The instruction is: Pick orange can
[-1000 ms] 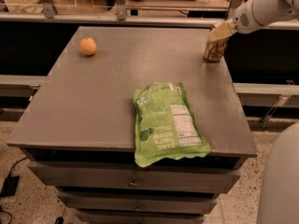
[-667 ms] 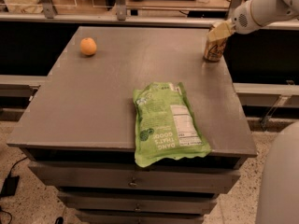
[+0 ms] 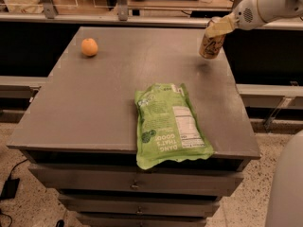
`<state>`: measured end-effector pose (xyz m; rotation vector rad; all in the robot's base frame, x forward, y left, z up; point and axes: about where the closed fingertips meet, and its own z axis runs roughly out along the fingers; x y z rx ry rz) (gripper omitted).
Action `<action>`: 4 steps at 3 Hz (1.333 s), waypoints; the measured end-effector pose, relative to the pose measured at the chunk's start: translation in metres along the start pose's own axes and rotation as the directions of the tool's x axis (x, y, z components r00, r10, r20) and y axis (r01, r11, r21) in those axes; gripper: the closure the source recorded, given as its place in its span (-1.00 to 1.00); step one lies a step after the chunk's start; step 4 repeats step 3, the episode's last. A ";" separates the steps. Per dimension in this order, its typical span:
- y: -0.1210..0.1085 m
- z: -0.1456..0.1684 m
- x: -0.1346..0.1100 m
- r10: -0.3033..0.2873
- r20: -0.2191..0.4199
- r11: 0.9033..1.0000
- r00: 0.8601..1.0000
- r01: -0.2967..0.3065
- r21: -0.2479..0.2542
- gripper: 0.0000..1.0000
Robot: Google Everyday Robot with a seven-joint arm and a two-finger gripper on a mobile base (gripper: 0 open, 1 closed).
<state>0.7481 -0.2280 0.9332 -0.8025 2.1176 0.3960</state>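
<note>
The orange can point(image 3: 211, 45) is a tan-gold drink can with dark lettering, at the far right corner of the grey table point(image 3: 113, 98). My gripper point(image 3: 219, 27) comes in from the upper right on a white arm and is shut on the can's top. The can is tilted and looks held just above the table top, with a faint shadow beneath it. The can's rim is hidden by the fingers.
A small round orange fruit point(image 3: 89, 47) lies at the far left of the table. A green snack bag point(image 3: 169, 124) lies flat near the front edge, overhanging it a little. Drawers sit below the table top. A rail and dark gap run behind the table.
The can, held by the gripper, has shifted slightly left and up and now tilts, compared with standing on the table corner before.
</note>
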 end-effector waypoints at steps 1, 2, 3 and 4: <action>0.017 -0.014 -0.022 -0.026 0.073 0.998 0.997 0.030 -0.050 1.00; 0.031 -0.026 -0.037 -0.041 0.132 0.994 0.990 0.053 -0.092 1.00; 0.031 -0.025 -0.037 -0.041 0.132 0.994 0.990 0.053 -0.092 1.00; 0.031 -0.025 -0.037 -0.041 0.132 0.994 0.990 0.053 -0.092 1.00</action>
